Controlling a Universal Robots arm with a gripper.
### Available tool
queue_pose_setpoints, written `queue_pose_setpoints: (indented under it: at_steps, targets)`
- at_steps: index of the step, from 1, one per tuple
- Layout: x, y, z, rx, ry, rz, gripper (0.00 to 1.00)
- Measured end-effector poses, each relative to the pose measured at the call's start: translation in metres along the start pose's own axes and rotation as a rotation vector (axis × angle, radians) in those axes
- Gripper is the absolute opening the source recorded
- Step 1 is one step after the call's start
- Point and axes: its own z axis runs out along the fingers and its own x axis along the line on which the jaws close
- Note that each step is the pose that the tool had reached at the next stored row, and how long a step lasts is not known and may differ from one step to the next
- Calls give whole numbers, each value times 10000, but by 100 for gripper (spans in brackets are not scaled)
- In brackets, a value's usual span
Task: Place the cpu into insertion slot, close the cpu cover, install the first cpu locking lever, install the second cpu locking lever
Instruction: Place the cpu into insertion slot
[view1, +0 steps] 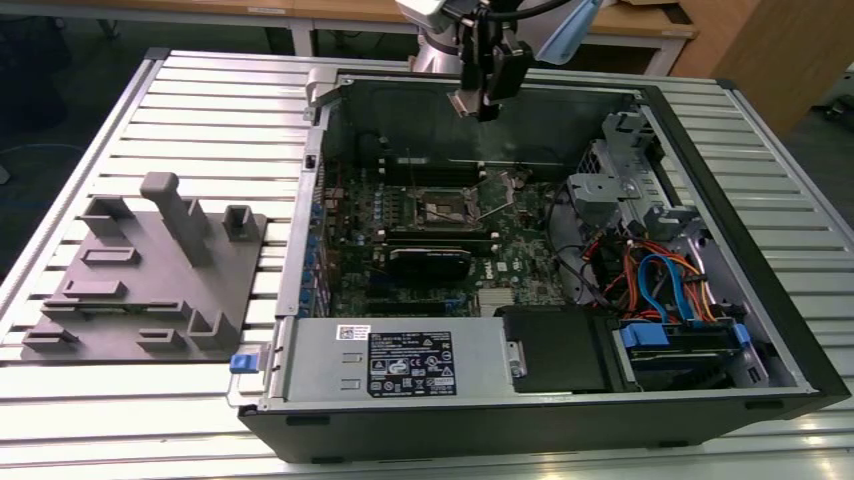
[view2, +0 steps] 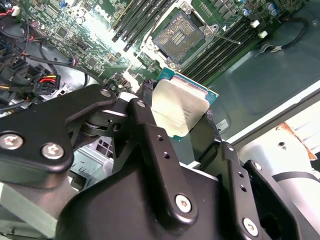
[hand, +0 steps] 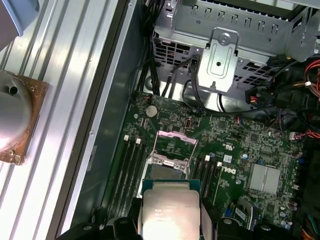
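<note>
1. The gripper (view1: 481, 98) is hovering over the open computer case (view1: 534, 435), near its wall by the arm's base, black fingers (view2: 146, 130) clamping the cpu (view2: 179, 111) by opposite edges.
2. The cpu is likely handling light, stiff, slick-topped and fragile underneath; edge holds are suiting it.
3. The insertion slot (view2: 178, 36) is lying uncovered on the green board below.
</note>
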Motion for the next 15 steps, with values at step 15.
queue_pose_setpoints:
  at_steps: [15]
  targets:
    - [0, 0, 0, -2, -12, 136, 54]
